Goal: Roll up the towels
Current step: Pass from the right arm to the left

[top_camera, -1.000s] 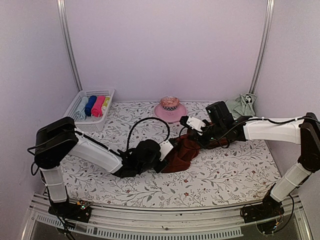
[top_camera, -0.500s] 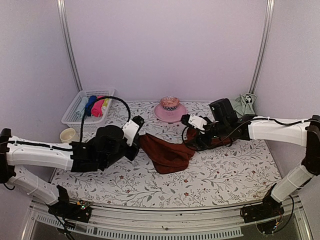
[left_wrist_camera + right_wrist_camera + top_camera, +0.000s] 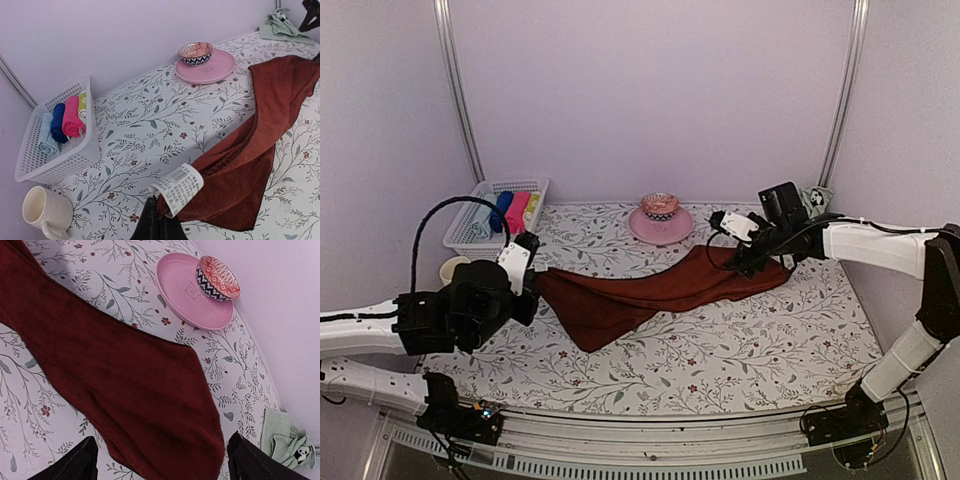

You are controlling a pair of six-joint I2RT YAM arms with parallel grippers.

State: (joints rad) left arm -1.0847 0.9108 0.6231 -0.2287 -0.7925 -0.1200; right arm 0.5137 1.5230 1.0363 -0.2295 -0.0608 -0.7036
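Well, my left gripper is pinched tight on a corner of the red towel, right by its white label, and seems to hold that corner well off the cover. My right gripper has its fingers wide apart and grips nothing; it hangs over the towel's other end. Between the two, the towel lies drawn out in a long strip across the middle of the cover, creased and narrow rather than flat. The green towel sits crumpled in the far right corner.

I take this to be the spreading-out step, since the red towel isn't rolled yet. Next I'd need to lay my left corner down and get the cloth flat with its edges square before starting a roll from one end. A twisted strip would likely roll lopsided.

The left wrist view shows the pinch and the label up close, plus the mug beside the basket. Only the right wrist view shows my right fingers spread over the cloth's end. The top view alone gives the towel's full span between both arms.
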